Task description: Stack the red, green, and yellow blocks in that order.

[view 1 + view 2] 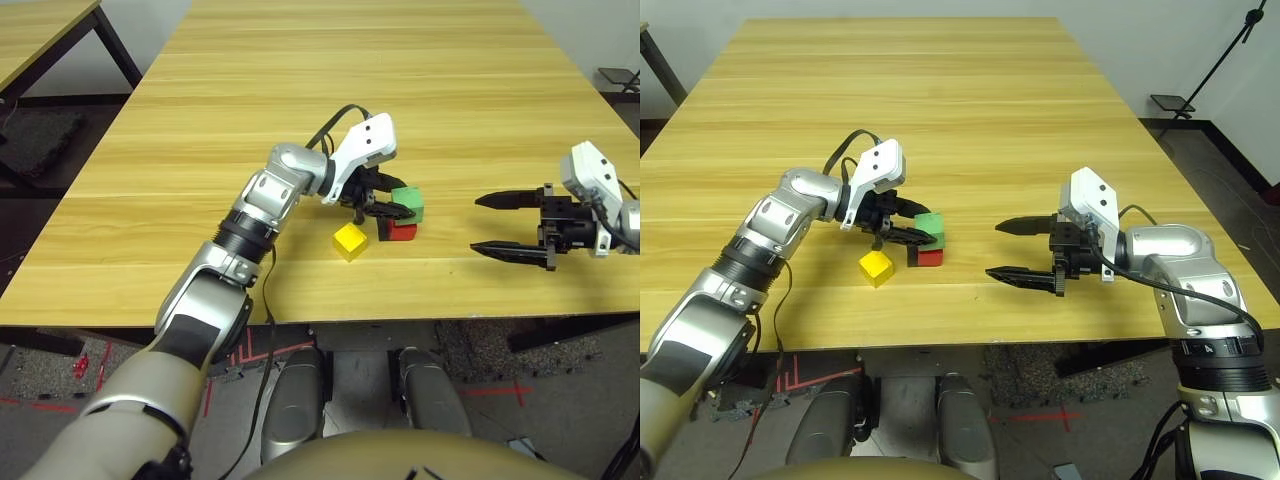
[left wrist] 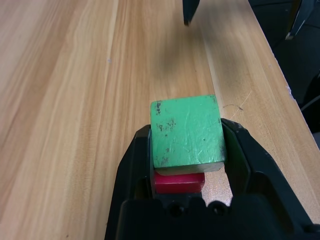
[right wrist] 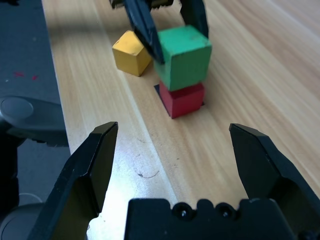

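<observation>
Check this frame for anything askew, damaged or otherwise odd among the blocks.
Nothing is spilled or toppled. The green block, gripped above the red block, has dark scuffs on its upper face, which look like wear.

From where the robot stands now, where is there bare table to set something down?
Beyond the left gripper, up to the far edge; also between the green block and the right gripper. Crowded: around the yellow block and red block.

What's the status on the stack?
Left gripper shut on green block, at red block's top. Right gripper open, empty. Yellow block beside, on table.
</observation>
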Robot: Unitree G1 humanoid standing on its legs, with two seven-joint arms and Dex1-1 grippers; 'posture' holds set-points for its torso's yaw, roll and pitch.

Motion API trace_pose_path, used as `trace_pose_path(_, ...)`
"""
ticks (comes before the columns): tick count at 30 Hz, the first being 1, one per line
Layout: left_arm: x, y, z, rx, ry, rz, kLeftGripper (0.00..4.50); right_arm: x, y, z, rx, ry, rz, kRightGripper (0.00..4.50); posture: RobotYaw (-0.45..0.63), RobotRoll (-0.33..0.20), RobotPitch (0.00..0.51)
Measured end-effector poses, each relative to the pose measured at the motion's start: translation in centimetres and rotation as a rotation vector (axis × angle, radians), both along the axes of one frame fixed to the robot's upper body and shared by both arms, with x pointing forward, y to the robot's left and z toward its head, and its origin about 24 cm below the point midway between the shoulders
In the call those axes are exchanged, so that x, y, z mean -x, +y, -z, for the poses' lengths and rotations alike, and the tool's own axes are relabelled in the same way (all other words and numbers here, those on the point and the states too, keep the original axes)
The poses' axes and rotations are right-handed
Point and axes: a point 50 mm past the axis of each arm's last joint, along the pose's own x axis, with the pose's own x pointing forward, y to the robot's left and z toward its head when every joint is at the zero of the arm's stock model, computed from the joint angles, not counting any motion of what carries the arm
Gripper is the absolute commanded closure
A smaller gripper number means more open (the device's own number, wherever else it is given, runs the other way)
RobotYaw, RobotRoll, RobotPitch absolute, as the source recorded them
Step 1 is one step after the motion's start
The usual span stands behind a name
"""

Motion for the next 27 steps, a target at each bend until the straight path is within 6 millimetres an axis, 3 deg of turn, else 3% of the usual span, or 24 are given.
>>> trace_pose_path(12,-0.7,0.2,0.9,-0.025,-0.034,-0.003,2.45,0.2,0.7,-0.6,-0.014,-0.006,0.002,0.0,-0.1,-0.06,0.098)
trace_pose_path(19,-0.3,1.0,1.2,-0.091,-0.005,0.021,0.09,0.1,0.5,-0.8,-0.01,-0.003,0.012,0.0,-0.07,-0.066,0.094)
trace_pose_path(27,1.6,2.7,-2.2,-0.069,-0.019,-0.022,0.01,-0.5,0.3,-1.2,-0.017,-0.012,0.024,0.0,-0.04,-0.067,0.085)
